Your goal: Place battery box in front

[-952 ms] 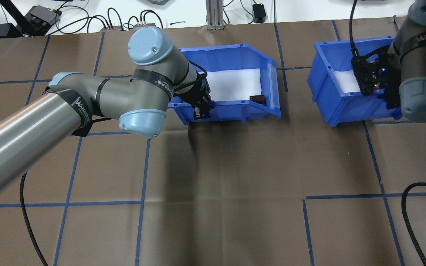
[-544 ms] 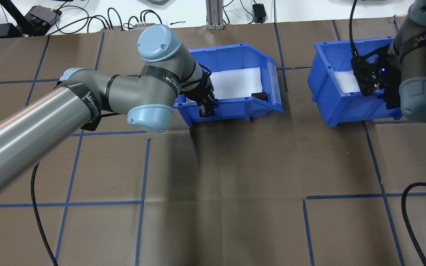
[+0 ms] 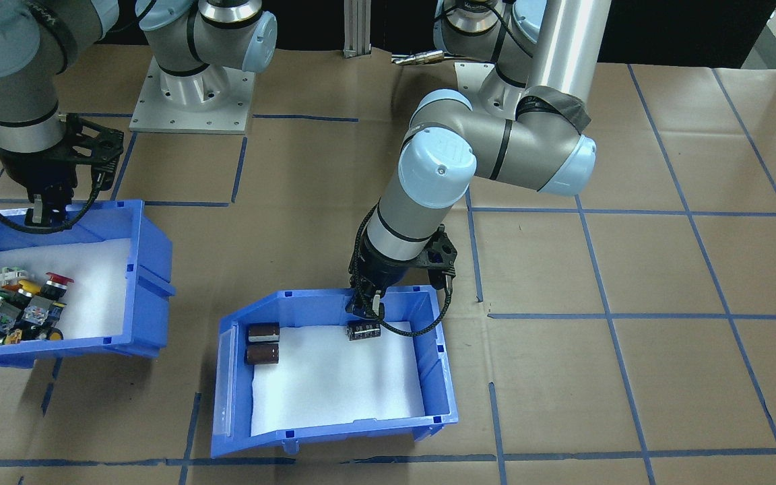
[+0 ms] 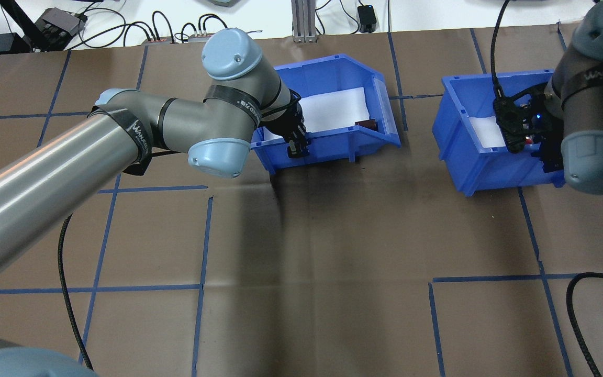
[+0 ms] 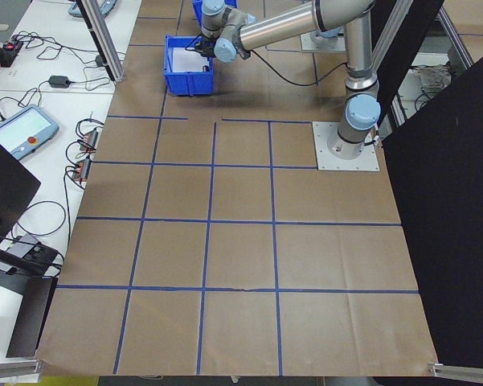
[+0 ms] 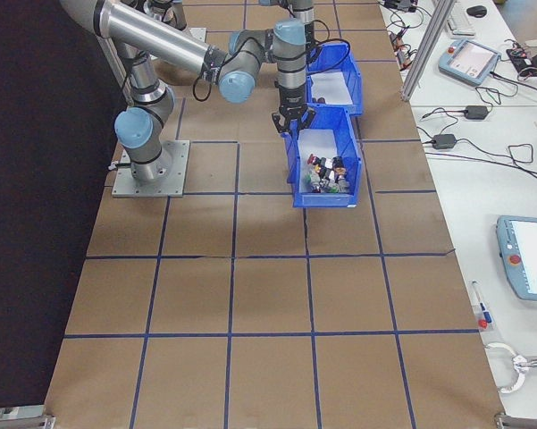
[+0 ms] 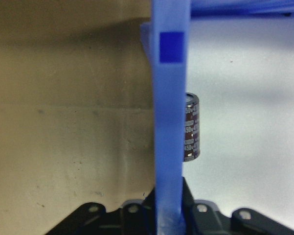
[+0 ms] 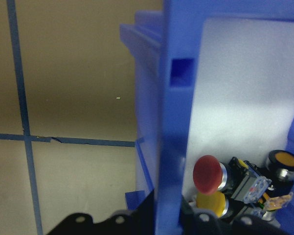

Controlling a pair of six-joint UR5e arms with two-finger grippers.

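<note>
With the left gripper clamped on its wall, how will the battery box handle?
The battery box looks rigid and probably light, so it should slide or lift whole. Its loose cylindrical cells will likely roll on the foam. The left gripper grips off-centre, so it may swing.

In the overhead view the left arm covered the battery box (image 4: 333, 84) corner nearest the robot, and we saw only one cell (image 4: 365, 124). The right arm hid most of the second bin (image 4: 458, 141). In the left side view both bins were too small to read.
</note>
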